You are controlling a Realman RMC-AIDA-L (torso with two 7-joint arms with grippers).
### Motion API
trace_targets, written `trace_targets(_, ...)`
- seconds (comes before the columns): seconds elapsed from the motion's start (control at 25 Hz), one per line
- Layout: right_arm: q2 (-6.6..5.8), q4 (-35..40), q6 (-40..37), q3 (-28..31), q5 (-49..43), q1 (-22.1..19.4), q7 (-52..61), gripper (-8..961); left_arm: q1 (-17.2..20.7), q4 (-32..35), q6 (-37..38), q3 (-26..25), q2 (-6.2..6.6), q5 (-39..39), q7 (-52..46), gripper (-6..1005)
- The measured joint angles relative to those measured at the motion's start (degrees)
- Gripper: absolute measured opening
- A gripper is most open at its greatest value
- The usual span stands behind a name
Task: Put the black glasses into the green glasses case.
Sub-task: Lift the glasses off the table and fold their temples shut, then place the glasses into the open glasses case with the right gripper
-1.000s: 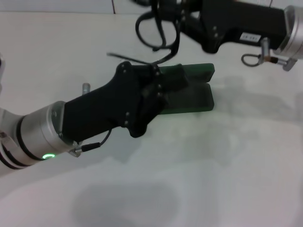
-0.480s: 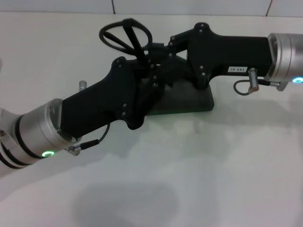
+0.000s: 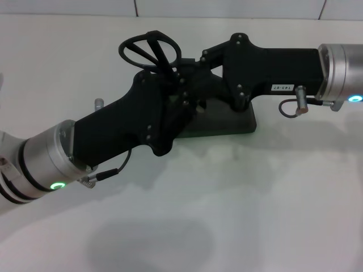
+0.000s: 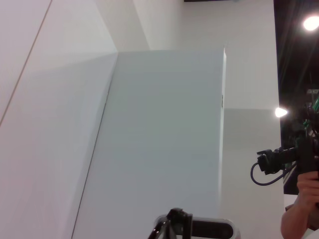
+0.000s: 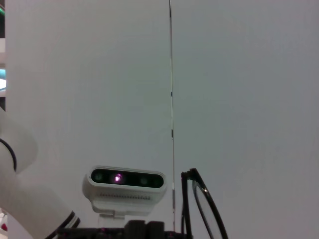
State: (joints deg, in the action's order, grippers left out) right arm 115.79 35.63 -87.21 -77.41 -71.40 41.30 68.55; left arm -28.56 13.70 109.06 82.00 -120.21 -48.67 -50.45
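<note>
You are looking at both arms meeting over the green glasses case (image 3: 227, 122), which is lying on the white table (image 3: 255, 204) near the middle of the head view. Only the case's right end and front edge are showing; the rest is sitting under the two black grippers, so you cannot tell whether the lid is up or what, if anything, is lying inside it.

The left gripper (image 3: 184, 102) is reaching in from the lower left and covering the case's left part. Its fingers are lost against the other black parts, so you cannot tell how its jaws stand.

The right gripper (image 3: 195, 62) is coming in from the right, above the case's far edge, and the black glasses (image 3: 148, 50) are sticking out from its tip. You are seeing them raised off the table, tilted, with one oval lens rim pointing up and to the left, past the case's far left corner rather than inside it. The jaws appear to be pinching the frame near the hinge, though the contact point itself is crowded by dark parts.

In the right wrist view, the glasses (image 5: 202, 209) are showing as thin black loops against the pale wall, beside the left arm's wrist camera (image 5: 127, 186). The left wrist view is showing mostly wall (image 4: 164, 129), with a person's hand (image 4: 301, 209) at the edge.
</note>
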Motion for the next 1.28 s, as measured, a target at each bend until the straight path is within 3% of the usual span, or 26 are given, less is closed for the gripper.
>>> trace_targets(0.4, -0.31, 0.04, 6.52, 0.11, -1.02, -1.24, -2.02, 48, 2.25, 1.27, 1.1, -0.3, 0.54, 0.0, 0.0, 42)
trace_targets(0.64, 0.1, 4.95, 12.17, -1.07, -9.43, -3.44, -0.64, 48, 4.11, 2.78, 2.21, -0.67, 1.02, 0.01, 0.05, 42)
trace_targets(0.96, 0.25, 21.95, 29.71, -13.24, -21.91, -11.29, 6.38, 50, 4.86, 2.58, 2.18, -2.0, 1.09, 0.01, 0.01, 42)
trace_targets(1.28, 0.29, 24.89, 40.68, -20.14, -29.61, -11.32, 8.57, 51, 4.9, 2.47, 1.94, -1.95, 0.94, 0.01, 0.0, 41)
